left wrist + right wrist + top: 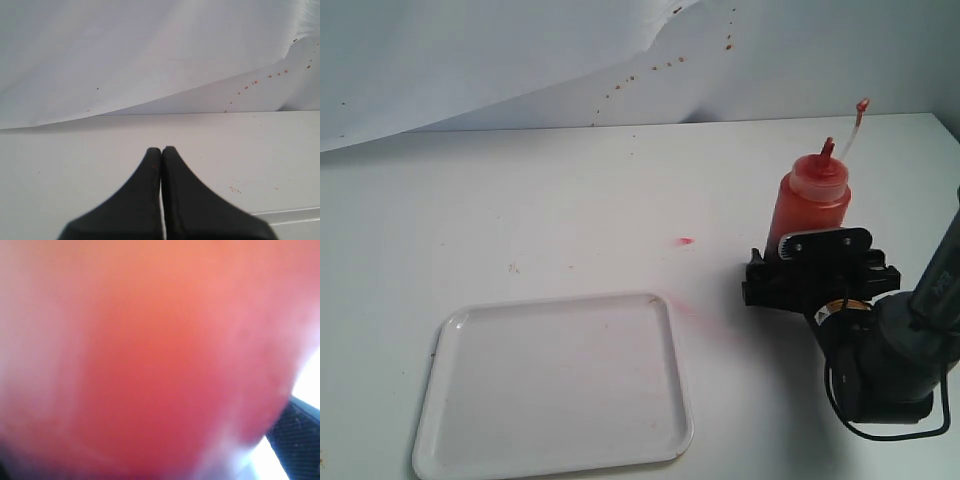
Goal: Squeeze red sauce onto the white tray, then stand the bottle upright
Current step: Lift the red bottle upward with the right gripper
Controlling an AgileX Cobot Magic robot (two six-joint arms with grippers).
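The bottle point(812, 205) stands upright on the table at the right, red sauce showing through its translucent wall, its nozzle and tethered tip cap point(861, 104) pointing up. My right gripper point(810, 255) is open, its jaws on either side of the bottle's lower body. In the right wrist view the bottle point(150, 360) fills the picture as a red blur, with one finger point(300, 435) at the edge. The white tray point(555, 385) lies flat at the front left, well apart from the bottle. My left gripper point(161, 150) is shut on nothing above the table, with a tray corner point(290, 220) beside it.
A small pink smear point(685, 241) marks the table between tray and bottle. A white backdrop sheet point(520, 50) with brown-red specks hangs behind the table. The table's right edge runs close to the right arm point(910, 340).
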